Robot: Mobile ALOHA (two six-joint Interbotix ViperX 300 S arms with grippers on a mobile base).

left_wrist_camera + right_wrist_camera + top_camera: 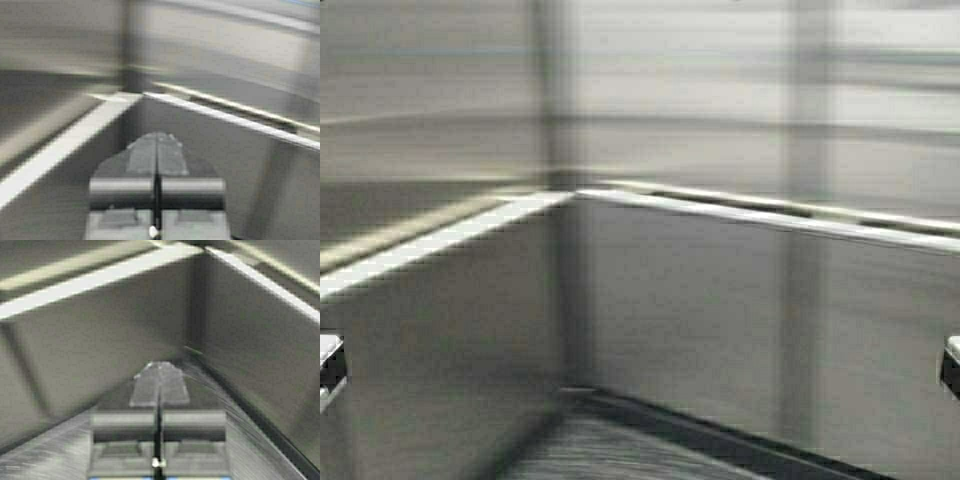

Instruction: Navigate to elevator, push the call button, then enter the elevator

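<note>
Closed left tool (157,142) faces elevator (720,300) corner.

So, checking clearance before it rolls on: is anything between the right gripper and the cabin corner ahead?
Nothing. In the right wrist view only bare floor runs from the shut right gripper to the elevator's corner.

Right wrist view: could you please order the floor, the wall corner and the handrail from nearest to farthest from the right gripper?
1. floor, directly beneath the right gripper.
2. wall corner, just ahead.
3. handrail, higher up the walls.
</note>
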